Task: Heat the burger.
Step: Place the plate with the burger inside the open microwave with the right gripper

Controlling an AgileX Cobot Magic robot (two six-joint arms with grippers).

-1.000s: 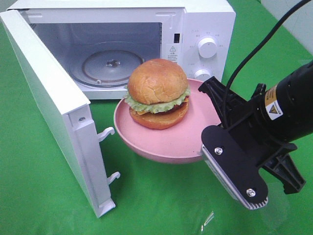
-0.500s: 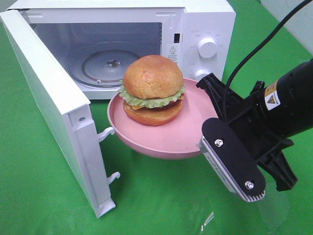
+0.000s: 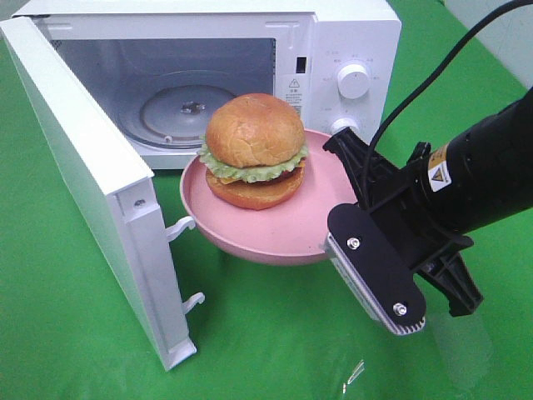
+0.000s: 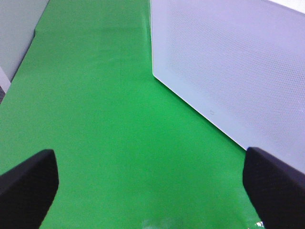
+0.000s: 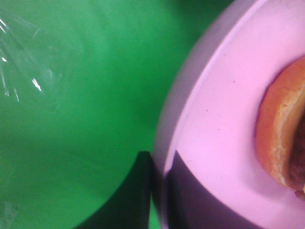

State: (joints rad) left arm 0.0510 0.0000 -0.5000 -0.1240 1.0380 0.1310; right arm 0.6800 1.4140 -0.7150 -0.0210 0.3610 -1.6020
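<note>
Right pincer (image 5: 158,193): closed on the rim of the pink plate (image 3: 279,237), one finger above the edge and one below, so the plate is carried without touching the food.
Burger (image 3: 254,150): sits on the plate, across from the clamped rim and well clear of the fingers; bun upright, lettuce and patty in place.
Plate attitude: held off the desk (image 3: 67,350) and close to level, which I judge is meant to stop the burger sliding.
Microwave (image 3: 350,42): beyond the plate from the right pincer; the plate's far edge is just in front of the opening, not yet inside.
Door (image 3: 75,167): swung fully open, off to the far side of the plate from the right pincer, leaving a free path in.
Glass turntable (image 3: 187,112): bare, ahead of the plate; the likely set-down spot.
Left pincer (image 4: 152,191): spread wide and empty, high over the desk, with the door's outer face just beside one finger.
Stage: the plate has yet to go in; closing the door and setting the dial remain.
</note>
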